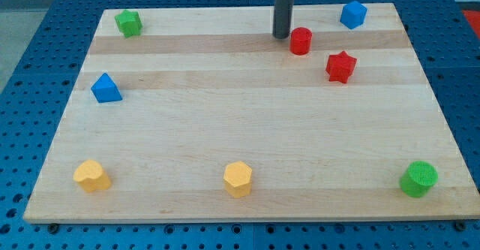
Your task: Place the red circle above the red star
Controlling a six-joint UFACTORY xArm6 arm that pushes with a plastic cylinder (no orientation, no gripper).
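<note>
Looking at the wooden board, you find the red circle near its top edge, a little right of the middle. Take that red circle as your landmark for everything else. My tip stands just to the view's left of it, very close, though you cannot tell whether the two touch. The rod rises straight up from there and leaves the view at the top. It carries no fingers to open or close; it ends plainly in that dark tip, which holds nothing.

The red star lies to the lower right of the red circle, near but clearly apart from it. The circle therefore sits higher in the view than the star, yet offset to the view's left rather than directly over it.

Up and to the right of the red circle, by the board's top right corner, you see a blue block of roughly hexagonal shape. Far to the circle's left, at the top left corner, sits a green block, angular in outline. Lower left of the circle, near the board's left edge, is a blue triangle.

Well below the circle, along the bottom edge, you see a yellow block at the left, a yellow hexagon roughly beneath the circle, and a green cylinder at the right.
</note>
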